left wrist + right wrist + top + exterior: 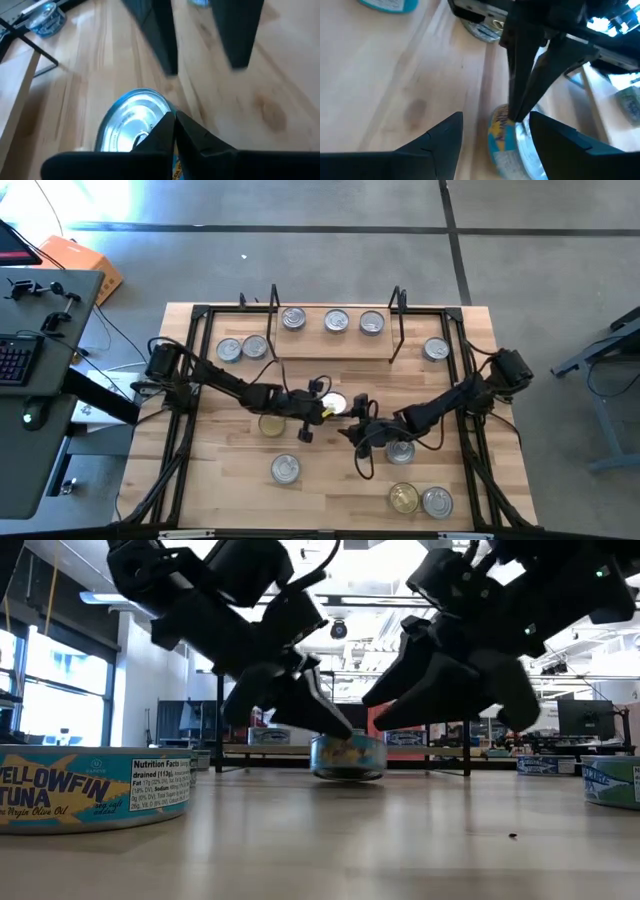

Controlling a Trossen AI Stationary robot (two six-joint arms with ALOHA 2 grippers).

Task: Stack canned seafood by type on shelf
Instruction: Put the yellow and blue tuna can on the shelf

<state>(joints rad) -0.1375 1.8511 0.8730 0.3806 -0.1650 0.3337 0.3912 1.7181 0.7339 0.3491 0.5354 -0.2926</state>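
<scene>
A silver-lidded can [336,402] with a blue and yellow label is at the table's middle, on the near side of the shelf [330,346], and shows in the low view [348,756]. My left gripper [322,410] comes from the table's left, shut, its tips at the can's top [174,124]. My right gripper [353,418] comes from the right and is open; in its wrist view its two fingers [496,116] stand on either side of the can [507,142] and I see no touch. Three silver-lidded cans [337,321] stand in a row on the shelf. My left gripper has its shut fingertips on the can's lid close to the rim [159,120], slanting down from the table's left. The fingers themselves hide the exact spot, so whether anything is pinched cannot be told. The can is tipped with its near side raised.
Two cans [241,348] stand left of the shelf and one [435,348] right of it. A gold-lidded can [270,424] lies beside my left arm. Silver cans [285,469] [400,448] and a gold and silver pair [420,500] sit nearer. A yellowfin tuna can [95,787] is close to the low camera.
</scene>
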